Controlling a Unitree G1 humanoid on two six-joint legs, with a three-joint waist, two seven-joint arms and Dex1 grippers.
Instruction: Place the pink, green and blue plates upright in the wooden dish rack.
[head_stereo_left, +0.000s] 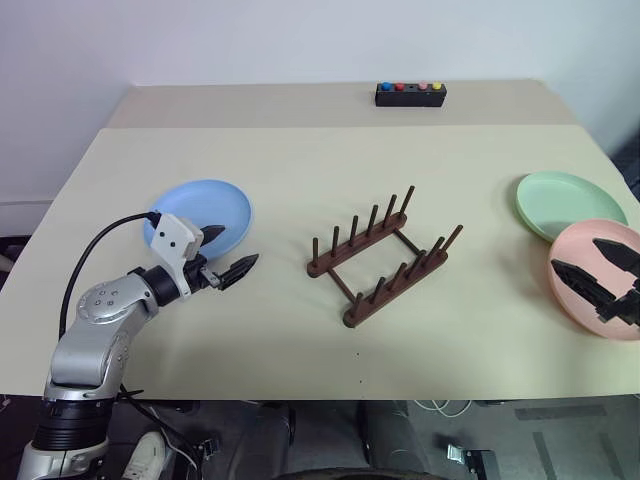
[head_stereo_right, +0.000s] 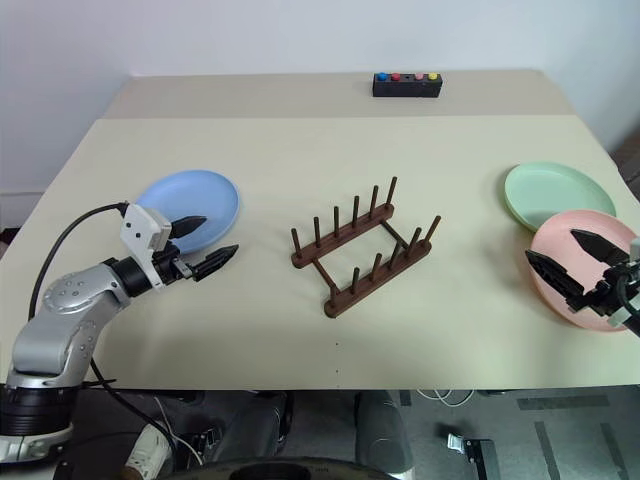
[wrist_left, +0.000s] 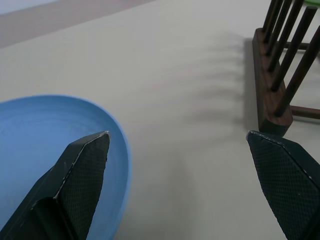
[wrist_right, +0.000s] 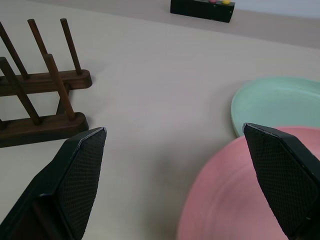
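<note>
The blue plate (head_stereo_left: 200, 210) lies flat at the table's left. My left gripper (head_stereo_left: 230, 255) hovers open over its near right edge, one finger above the plate and one past its rim. In the middle stands the empty wooden dish rack (head_stereo_left: 385, 258). On the right the green plate (head_stereo_left: 568, 203) lies flat, and the pink plate (head_stereo_left: 585, 275) lies just in front of it, overlapping its edge. Over the pink plate my right gripper (head_stereo_left: 600, 270) is open with nothing between its fingers.
A black box with coloured buttons (head_stereo_left: 410, 94) sits at the back of the table. A seam runs across the table (head_stereo_left: 300, 330) behind the plates. The table's front edge lies well in front of both grippers.
</note>
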